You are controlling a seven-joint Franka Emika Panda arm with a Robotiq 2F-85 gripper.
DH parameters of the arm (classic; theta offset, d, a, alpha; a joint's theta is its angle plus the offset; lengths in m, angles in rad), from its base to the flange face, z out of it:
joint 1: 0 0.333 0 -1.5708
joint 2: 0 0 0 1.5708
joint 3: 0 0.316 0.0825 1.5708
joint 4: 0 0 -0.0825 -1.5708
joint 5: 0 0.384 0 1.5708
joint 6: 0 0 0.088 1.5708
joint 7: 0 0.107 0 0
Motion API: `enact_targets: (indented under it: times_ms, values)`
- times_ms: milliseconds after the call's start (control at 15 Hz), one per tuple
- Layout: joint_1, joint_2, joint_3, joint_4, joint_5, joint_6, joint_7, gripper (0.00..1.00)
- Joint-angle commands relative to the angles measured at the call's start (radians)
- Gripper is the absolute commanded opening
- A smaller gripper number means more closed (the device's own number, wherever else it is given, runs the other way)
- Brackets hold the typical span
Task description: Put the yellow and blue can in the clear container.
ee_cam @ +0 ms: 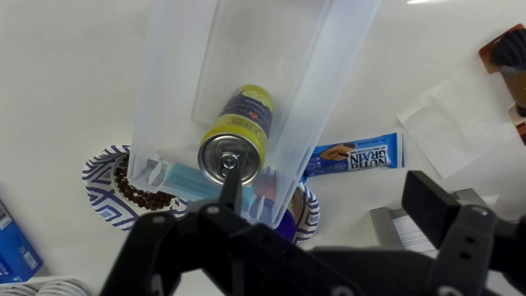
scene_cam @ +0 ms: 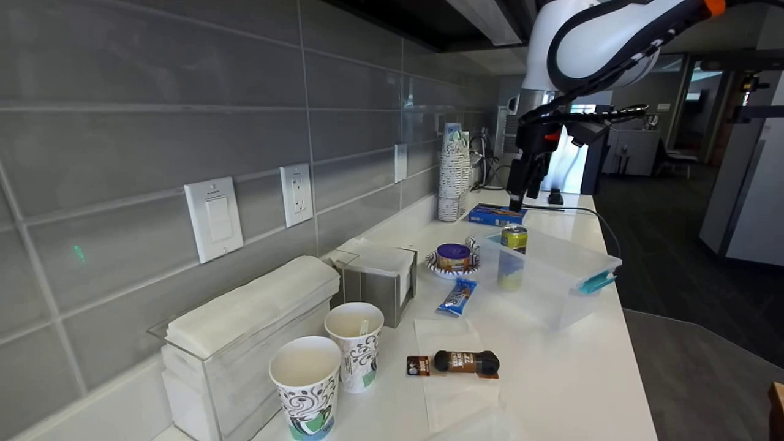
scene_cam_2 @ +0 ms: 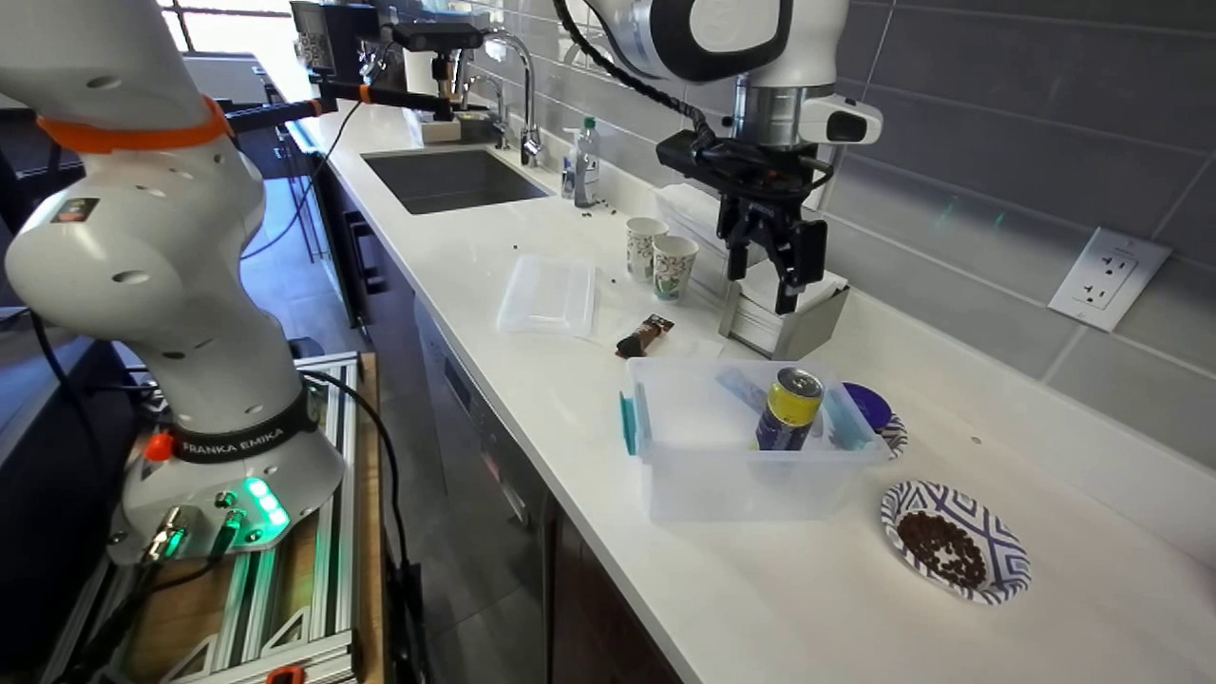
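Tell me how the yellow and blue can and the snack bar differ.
The yellow and blue can stands upright; the snack bar lies flat. The can is inside the clear container; the bar is outside it, on the counter. Both carry print and some blue.

A glossy grey wall of large rectangular tiles [scene_cam: 141, 67] rises along a long, smooth white surface [scene_cam_2: 855, 608]. It bears a white plastic rocker-switch plate [scene_cam: 214, 219] and a white double-socket plate [scene_cam: 296, 195]. In an exterior view, a dark floor [scene_cam: 686, 233] meets a lighter grey floor [scene_cam: 680, 361] along an angled line, with a dark chair [scene_cam: 664, 153] far back. In an exterior view, a rectangular grey sink [scene_cam_2: 456, 180] is set into the surface beside a curved, shiny metal tap [scene_cam_2: 528, 95]; bright white light fills a dark-framed window [scene_cam_2: 242, 30] beyond.
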Motion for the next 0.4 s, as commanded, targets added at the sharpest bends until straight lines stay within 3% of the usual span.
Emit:
enact_targets:
  times_ms: [0, 333]
  values:
    - [-0.004, -0.029, -0.001, -0.015, -0.012, -0.016, 0.034, 1.0]
    - [-0.002, -0.014, -0.001, 0.001, -0.002, -0.004, 0.016, 1.0]
